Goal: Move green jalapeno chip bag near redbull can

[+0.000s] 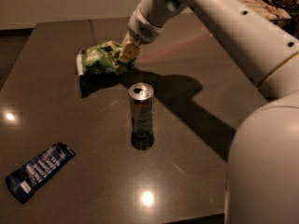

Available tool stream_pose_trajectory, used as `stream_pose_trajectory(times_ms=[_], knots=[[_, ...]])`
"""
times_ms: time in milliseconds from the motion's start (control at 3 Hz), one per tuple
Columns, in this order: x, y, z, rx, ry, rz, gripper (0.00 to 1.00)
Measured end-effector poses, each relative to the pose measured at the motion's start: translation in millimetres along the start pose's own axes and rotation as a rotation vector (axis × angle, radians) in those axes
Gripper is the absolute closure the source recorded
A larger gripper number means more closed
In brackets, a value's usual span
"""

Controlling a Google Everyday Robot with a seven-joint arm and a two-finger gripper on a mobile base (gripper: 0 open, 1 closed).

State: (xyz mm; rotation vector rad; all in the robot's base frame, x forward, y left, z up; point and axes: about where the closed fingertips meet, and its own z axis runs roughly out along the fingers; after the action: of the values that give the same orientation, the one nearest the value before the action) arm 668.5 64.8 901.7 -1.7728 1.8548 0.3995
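Note:
The green jalapeno chip bag (99, 59) is at the back left of the dark table, crumpled, and its shadow on the table below suggests it is raised a little. My gripper (127, 56) reaches down from the upper right and is shut on the bag's right edge. The redbull can (141, 108) stands upright near the table's middle, in front of the bag and slightly to its right, a short gap away. The arm's shadow falls to the right of the can.
A dark blue flat wrapper (39, 171) lies at the front left of the table (196, 171). My white arm and body fill the right side of the view. A wire basket (261, 6) stands at the back right, on the table.

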Motion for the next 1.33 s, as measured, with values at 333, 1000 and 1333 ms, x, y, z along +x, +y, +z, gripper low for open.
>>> stream_pose_trajectory(times_ms=[333, 1000, 1333], knots=[[26.5, 20.8, -31.7, -0.006, 0.004, -0.106, 1.0], [77.2, 57.2, -74.1, -0.029, 0.059, -0.27, 1.0], [89.5, 71.8, -80.9, -0.055, 0.065, -0.295, 1.0]])
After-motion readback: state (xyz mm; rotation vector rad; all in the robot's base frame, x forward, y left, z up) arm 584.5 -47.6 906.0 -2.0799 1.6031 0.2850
